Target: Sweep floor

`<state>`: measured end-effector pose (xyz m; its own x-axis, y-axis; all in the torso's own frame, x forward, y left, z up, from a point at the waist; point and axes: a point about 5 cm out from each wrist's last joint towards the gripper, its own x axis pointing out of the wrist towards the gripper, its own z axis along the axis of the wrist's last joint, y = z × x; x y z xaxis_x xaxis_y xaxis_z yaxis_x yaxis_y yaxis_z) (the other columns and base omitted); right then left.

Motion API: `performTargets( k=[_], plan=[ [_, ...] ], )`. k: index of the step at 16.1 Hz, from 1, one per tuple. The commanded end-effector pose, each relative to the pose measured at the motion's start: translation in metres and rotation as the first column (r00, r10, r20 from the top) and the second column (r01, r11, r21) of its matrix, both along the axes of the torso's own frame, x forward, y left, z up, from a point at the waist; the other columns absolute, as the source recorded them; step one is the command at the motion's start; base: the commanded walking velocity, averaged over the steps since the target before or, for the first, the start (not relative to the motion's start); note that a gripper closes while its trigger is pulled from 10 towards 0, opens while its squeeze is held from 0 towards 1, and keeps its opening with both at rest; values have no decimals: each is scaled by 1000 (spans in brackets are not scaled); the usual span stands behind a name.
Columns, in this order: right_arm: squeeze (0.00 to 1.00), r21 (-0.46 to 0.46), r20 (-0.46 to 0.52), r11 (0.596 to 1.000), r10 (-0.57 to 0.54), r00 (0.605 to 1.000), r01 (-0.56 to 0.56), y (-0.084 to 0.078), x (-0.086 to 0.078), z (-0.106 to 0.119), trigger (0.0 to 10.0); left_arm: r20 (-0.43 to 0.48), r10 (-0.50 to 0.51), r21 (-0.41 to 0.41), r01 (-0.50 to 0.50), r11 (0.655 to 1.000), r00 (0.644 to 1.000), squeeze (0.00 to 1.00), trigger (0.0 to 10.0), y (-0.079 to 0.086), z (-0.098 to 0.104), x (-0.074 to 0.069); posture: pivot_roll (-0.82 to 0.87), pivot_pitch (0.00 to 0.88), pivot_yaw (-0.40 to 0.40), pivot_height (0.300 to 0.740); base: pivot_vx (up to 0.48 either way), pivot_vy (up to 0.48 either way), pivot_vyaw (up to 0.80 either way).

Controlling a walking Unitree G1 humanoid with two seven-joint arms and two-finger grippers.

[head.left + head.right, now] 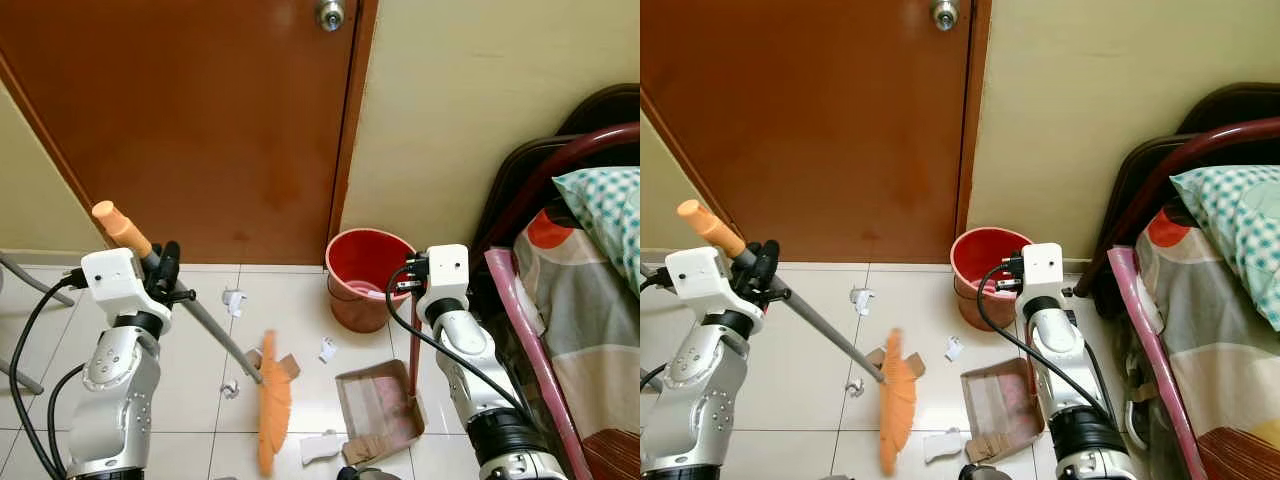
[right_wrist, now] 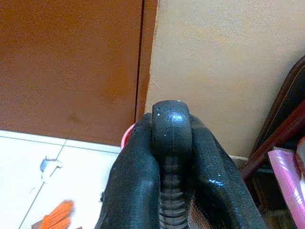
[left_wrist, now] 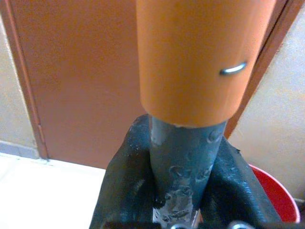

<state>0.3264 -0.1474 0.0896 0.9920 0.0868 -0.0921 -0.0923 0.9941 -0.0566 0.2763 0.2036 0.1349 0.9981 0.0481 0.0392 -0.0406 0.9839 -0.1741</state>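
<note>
While the left gripper (image 1: 165,268) clamps the broom (image 1: 272,402) to drive scraps (image 1: 327,349) sideways, the right gripper (image 2: 172,157) pinches the dustpan (image 1: 378,407) handle, steadying it.

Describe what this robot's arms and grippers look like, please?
Both arms are silver metal built of rounded jointed segments, each with a white boxy block at the wrist. Black cables loop beside the left arm and the right arm. The left gripper and the right gripper have glossy black fingers.

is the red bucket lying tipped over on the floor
No, the red bucket stands upright with its mouth open upward, on the tiles by the door frame.
</note>
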Motion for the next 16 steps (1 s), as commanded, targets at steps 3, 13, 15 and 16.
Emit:
performTargets(
  k=[3,13,15,16],
  plan=[
    [0,140,-130,990,2,992,16,9,-7,-20,10000,-13,-62,-57,61,997,998,0,10000,-18,-4,-4,108,115,-35,740,0,0,0],
    [0,134,89,982,-142,986,130,-9,11,17,10000,-24,-41,-103,38,994,999,0,10000,-22,-4,-1,107,116,-31,740,0,0,0],
    [0,136,86,981,-148,985,136,-6,12,16,10000,-22,-38,-102,36,994,999,0,10000,-23,-4,-1,108,123,-26,740,0,0,0],
    [0,142,85,981,-146,986,133,-3,11,15,10000,-16,-29,-112,27,993,999,0,10000,-23,-1,0,108,123,-26,740,0,0,0]
  ],
)
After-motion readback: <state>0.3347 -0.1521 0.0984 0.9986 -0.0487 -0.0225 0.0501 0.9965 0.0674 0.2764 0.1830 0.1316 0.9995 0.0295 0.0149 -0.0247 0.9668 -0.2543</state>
